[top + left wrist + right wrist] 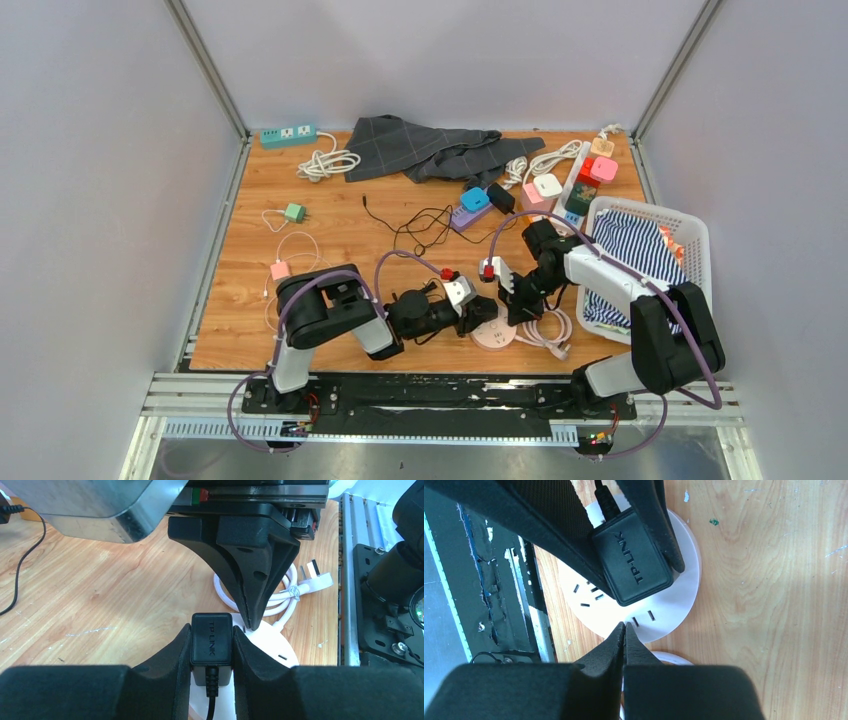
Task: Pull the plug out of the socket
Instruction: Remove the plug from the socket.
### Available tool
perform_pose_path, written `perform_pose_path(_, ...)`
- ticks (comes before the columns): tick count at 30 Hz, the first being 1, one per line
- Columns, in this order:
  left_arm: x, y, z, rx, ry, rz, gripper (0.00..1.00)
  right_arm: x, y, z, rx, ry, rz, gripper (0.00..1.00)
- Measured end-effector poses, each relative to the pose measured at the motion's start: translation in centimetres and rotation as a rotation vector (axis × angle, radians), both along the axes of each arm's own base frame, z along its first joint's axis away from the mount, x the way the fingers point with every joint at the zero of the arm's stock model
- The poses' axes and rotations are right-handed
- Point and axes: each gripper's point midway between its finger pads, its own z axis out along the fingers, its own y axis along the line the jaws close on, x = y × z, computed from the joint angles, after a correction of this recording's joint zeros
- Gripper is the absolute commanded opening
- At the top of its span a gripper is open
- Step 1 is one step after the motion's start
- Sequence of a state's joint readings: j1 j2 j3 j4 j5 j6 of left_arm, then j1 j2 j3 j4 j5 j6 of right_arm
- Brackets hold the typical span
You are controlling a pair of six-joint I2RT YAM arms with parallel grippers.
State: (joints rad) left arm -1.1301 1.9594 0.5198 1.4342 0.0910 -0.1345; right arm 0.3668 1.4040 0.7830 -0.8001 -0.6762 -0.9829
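A black TP-LINK plug (212, 638) sits on a round white socket (272, 642) near the table's front edge. My left gripper (212, 645) is shut on the plug, one finger on each side. The plug (632, 569) and the socket (674, 597) also show in the right wrist view, with the left fingers (569, 525) around the plug. My right gripper (625, 626) is shut and empty, its tips pressing down on the socket's rim beside the plug. In the top view the socket (492, 335) lies between both grippers.
The socket's white cable and plug (312, 582) coil just to the right of it. A white basket (695, 240) with striped cloth stands at the right. Power strips, adapters, a grey cloth (420, 145) and thin black wire (425, 225) lie farther back.
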Motion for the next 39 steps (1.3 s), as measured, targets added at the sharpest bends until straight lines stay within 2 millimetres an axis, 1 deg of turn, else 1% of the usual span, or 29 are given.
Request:
perform_pose_path(4,-0.16,-0.08,0.04,-0.002,0.004,-0.016,0.00,0.02,0.01,0.01,0.000,0.001,0.000,0.00)
perform_pose_path(9,-0.70,-0.38,0.02,0.031,-0.088,-0.003,0.00,-0.01,0.00,0.01,-0.001,0.002,0.000,0.00)
perform_pose_path(16,-0.28,-0.33,0.13,0.022,-0.009,-0.002,0.00,-0.05,0.00,0.00,-0.002,0.003,0.002,0.00)
perform_pose_path(22,-0.41,-0.29,0.07,0.024,-0.020,0.002,0.00,-0.02,0.01,0.01,-0.003,0.003,0.002,0.00)
perform_pose_path(27,-0.03,-0.06,0.05,0.002,0.046,-0.004,0.00,-0.02,0.06,0.02,-0.002,0.004,0.003,0.00)
perform_pose_path(34,-0.51,0.04,0.05,0.013,-0.002,0.000,0.00,-0.11,0.16,0.00,0.001,0.010,0.006,0.00)
perform_pose_path(39,-0.38,0.16,0.06,0.000,0.031,0.002,0.00,-0.16,0.22,-0.04,-0.003,0.021,0.008,0.00)
